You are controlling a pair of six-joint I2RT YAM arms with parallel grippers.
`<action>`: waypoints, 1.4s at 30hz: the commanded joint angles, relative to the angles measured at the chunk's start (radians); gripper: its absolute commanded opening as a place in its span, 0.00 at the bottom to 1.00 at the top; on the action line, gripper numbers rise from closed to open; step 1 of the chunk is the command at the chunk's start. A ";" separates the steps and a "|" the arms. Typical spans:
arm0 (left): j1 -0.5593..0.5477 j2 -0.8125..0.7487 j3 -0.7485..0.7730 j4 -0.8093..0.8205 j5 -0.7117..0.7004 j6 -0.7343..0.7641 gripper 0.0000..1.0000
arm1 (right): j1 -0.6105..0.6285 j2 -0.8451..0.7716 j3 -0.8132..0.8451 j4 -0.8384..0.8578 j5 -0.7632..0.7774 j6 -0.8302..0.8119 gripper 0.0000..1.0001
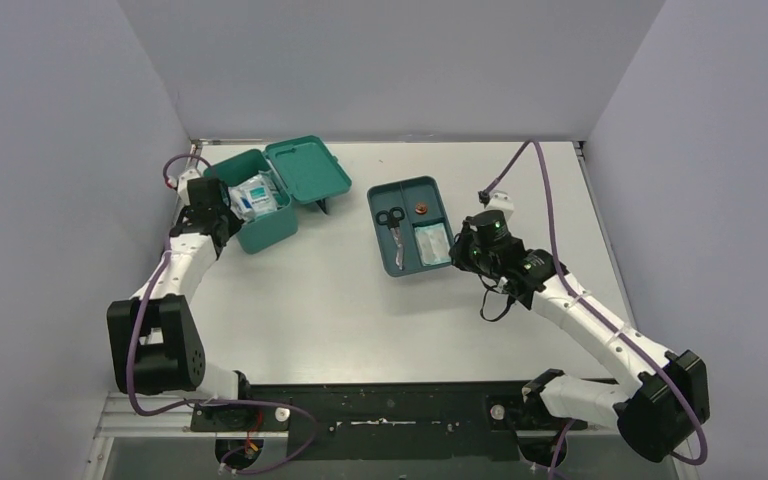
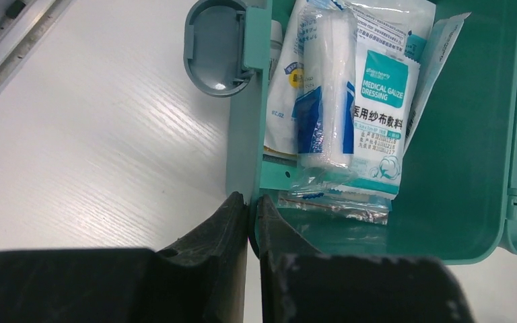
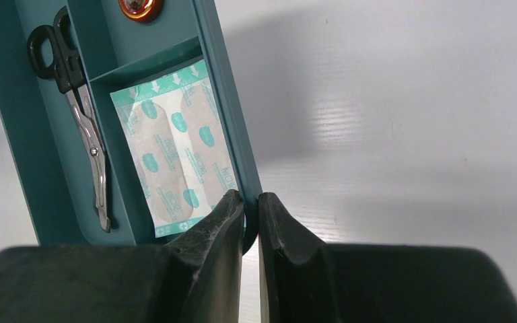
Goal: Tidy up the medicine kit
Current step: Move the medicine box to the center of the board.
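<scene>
teal medicine kit (image 1: 268,236) sat open, left of the divided tray (image 3: 13,101), its wall pinched tight by the left gripper (image 2: 252,210). the right gripper (image 3: 251,204) was closed on the tray's rim; either thin hold might slip, spilling the scissors (image 3: 84,128).

the medicine kit (image 1: 260,238) is teal-green, the divided tray (image 3: 232,128) darker blue-teal; scissors (image 3: 84,124) black-handled and silver; gauze packet (image 2: 377,101) white with teal label.
</scene>
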 commanded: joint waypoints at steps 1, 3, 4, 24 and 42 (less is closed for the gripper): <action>-0.051 -0.079 0.004 -0.007 0.065 -0.021 0.00 | -0.008 -0.046 0.093 0.009 0.021 0.000 0.00; -0.064 -0.091 -0.008 -0.006 0.087 -0.040 0.00 | -0.008 -0.043 0.112 0.006 0.016 -0.001 0.00; -0.076 -0.098 -0.010 -0.012 0.091 -0.048 0.00 | -0.008 -0.042 0.120 0.004 0.014 -0.004 0.00; -0.256 -0.272 -0.110 -0.007 0.241 -0.182 0.35 | 0.021 0.091 0.315 0.004 -0.007 -0.017 0.00; -0.149 -0.396 0.082 -0.066 0.279 -0.043 0.97 | 0.176 0.403 0.603 0.021 0.031 -0.032 0.00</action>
